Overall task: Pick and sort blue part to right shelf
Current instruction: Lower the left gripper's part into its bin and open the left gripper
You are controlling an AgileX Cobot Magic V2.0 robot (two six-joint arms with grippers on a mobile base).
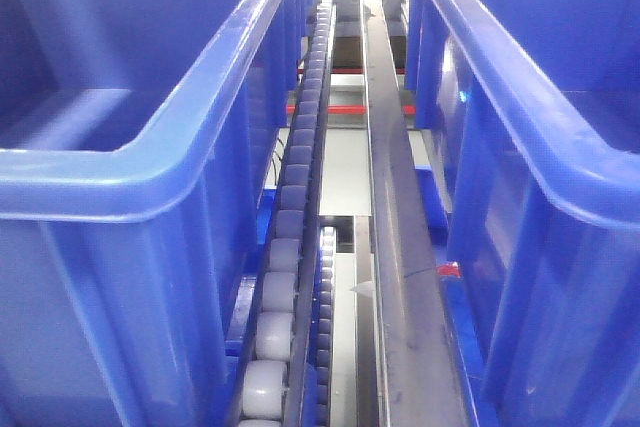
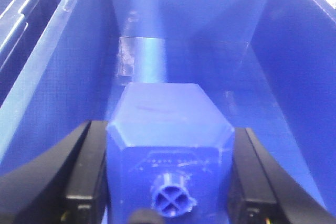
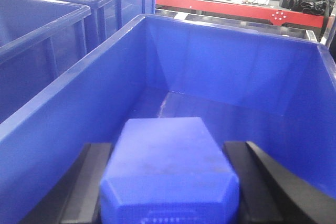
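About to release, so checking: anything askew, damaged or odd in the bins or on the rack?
Nothing serious. The left claw and right claw each grip a blue part squarely. One oddity: a pale scuffed patch, perhaps worn tape, mars the floor of the bin in the left wrist view.

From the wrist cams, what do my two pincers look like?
Both look alike: the left pincer and right pincer each have two matte black fingers, broad and wedge-shaped, with flat inner faces. No markings or cables show; tiny yellowish specks near the left one's base are too small to identify.
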